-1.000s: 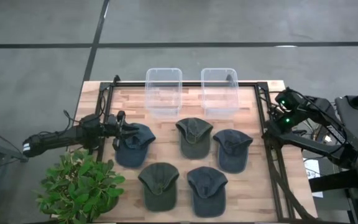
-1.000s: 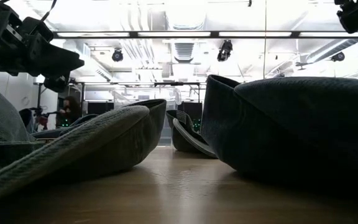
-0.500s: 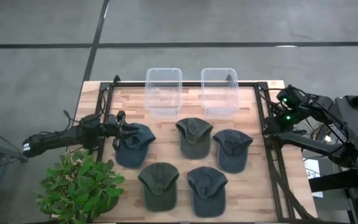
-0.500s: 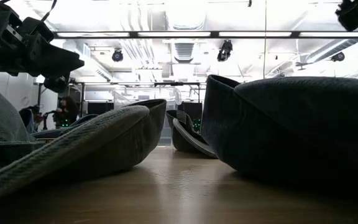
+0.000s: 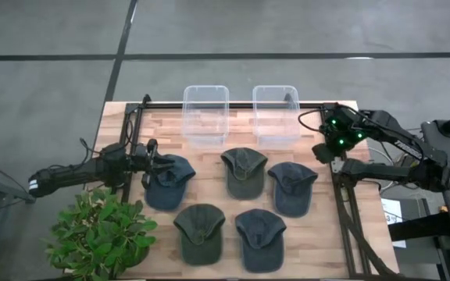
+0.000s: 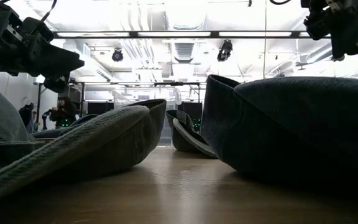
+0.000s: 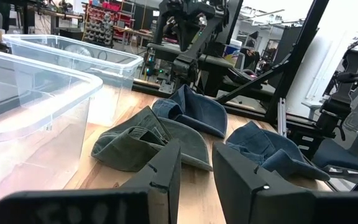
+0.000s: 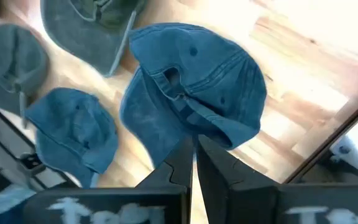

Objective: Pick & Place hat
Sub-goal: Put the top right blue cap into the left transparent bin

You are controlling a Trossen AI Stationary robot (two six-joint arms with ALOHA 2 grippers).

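Observation:
Five caps lie crown up on the wooden table: a blue one [image 5: 168, 181] at the left, an olive one [image 5: 244, 172] in the middle, a blue one [image 5: 291, 187] at the right, and an olive [image 5: 200, 232] and a blue one [image 5: 261, 238] nearer. My left gripper [image 5: 157, 162] [image 7: 196, 168] hovers over the left blue cap's left edge, open by a narrow gap with nothing in it. My right gripper [image 5: 322, 150] [image 8: 194, 158] is shut and empty above the table's right edge, looking down on the right blue cap [image 8: 191, 93].
Two clear plastic bins [image 5: 205, 115] [image 5: 276, 115] stand side by side at the far edge. A potted plant [image 5: 100, 230] sits at the near left corner, under the left arm. A black frame rail [image 5: 342, 203] runs along the table's right side.
My right gripper has moved a little toward the left and the far edge and still stands over the right rail, close to the right blue cap. The left arm and all the caps have stayed where they were.

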